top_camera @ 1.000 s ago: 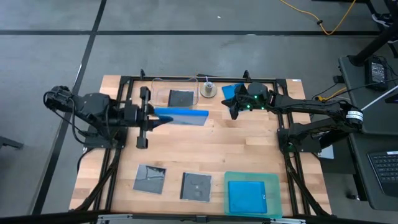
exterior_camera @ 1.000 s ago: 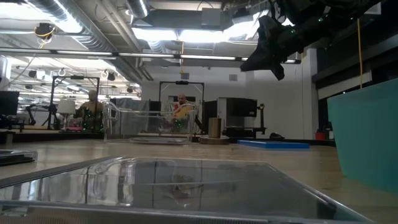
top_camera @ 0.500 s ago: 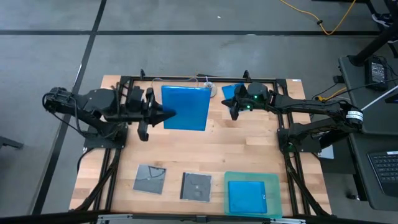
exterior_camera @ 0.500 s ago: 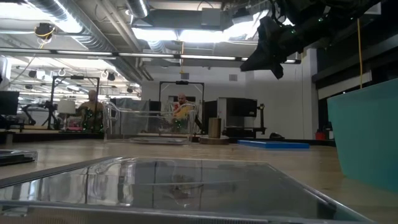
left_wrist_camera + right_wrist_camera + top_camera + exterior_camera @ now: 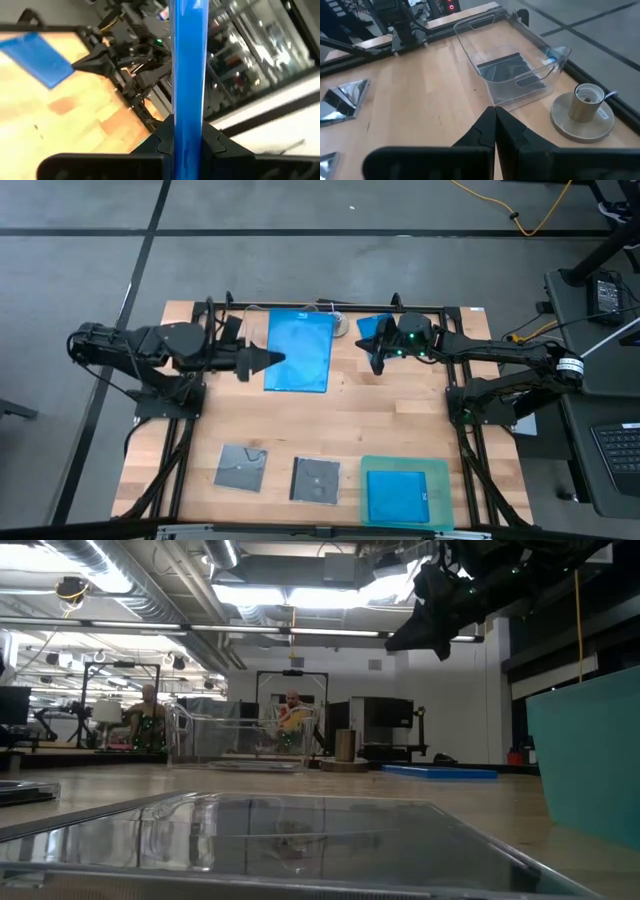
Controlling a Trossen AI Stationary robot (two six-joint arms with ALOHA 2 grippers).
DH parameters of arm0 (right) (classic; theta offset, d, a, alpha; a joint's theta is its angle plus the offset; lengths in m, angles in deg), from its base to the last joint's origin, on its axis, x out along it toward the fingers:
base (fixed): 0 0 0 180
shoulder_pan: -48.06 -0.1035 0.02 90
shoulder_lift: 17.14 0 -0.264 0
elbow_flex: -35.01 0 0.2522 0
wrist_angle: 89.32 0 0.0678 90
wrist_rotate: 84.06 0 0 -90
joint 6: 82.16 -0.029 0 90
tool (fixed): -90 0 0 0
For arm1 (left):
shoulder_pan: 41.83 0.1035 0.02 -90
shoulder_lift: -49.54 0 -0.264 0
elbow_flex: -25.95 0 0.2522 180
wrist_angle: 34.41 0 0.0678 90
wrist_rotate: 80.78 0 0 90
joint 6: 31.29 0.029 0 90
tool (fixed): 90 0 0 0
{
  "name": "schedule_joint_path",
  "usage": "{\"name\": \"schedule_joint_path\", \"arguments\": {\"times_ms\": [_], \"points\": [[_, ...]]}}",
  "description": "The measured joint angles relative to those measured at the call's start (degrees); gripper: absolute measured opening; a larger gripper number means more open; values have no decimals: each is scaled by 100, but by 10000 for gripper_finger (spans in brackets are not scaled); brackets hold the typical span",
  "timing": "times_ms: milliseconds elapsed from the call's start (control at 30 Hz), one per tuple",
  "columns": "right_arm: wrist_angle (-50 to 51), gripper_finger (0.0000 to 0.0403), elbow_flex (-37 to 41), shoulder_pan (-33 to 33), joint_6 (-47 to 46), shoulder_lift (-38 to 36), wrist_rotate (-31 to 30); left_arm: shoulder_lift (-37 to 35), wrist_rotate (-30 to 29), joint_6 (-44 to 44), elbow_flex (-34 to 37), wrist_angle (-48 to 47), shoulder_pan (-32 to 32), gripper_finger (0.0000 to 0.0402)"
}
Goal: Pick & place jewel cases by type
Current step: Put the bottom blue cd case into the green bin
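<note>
Left gripper [image 5: 262,360] is clenched on the edge of a bright blue rectangular plastic jewel case [image 5: 300,350], carried aloft over the far middle of the wooden worktop [image 5: 330,420]; the left wrist view shows the case edge-on, pinched squarely between both fingers [image 5: 159,145]. Right gripper [image 5: 375,358] hangs above the far right of the worktop with its fingers [image 5: 482,131] pressed together and nothing between them.

Judged step: lowering the blue case over the far middle of the worktop; one blue case already lies in the teal-green square tray [image 5: 404,492] at the near right. The grip being at one edge only, a slow lowering seems advisable.

Another blue case [image 5: 372,328] rests at the far right, beside the right gripper, which stands near the likely path. Two grey-black square cases [image 5: 241,467] lie near left; a third [image 5: 510,70] sits in the clear plastic tub [image 5: 540,45], with a small brass cylinder on a round base [image 5: 583,107] alongside.
</note>
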Motion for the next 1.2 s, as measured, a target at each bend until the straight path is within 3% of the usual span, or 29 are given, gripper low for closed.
{"name": "schedule_joint_path", "arguments": {"times_ms": [167, 367, 667, 900, 1200], "points": [[-39, 7, 0, 0, 290, 0, 0, 0, -144, -669, 0, -3, 220, 26], [-313, 7, 2, 2, 389, 0, 0, 0, -144, -664, 0, -269, 476, 26], [-1000, 18, 4, 2, -270, 0, 196, 2, -101, 389, 0, -527, 689, 26], [-1638, 63, 4, 9, -1093, 0, 642, 7, -101, 1205, 302, -531, 736, 26], [-2664, 157, 4, 48, -2664, 0, 1234, 46, -193, 2431, 823, 162, 736, 26]]}}
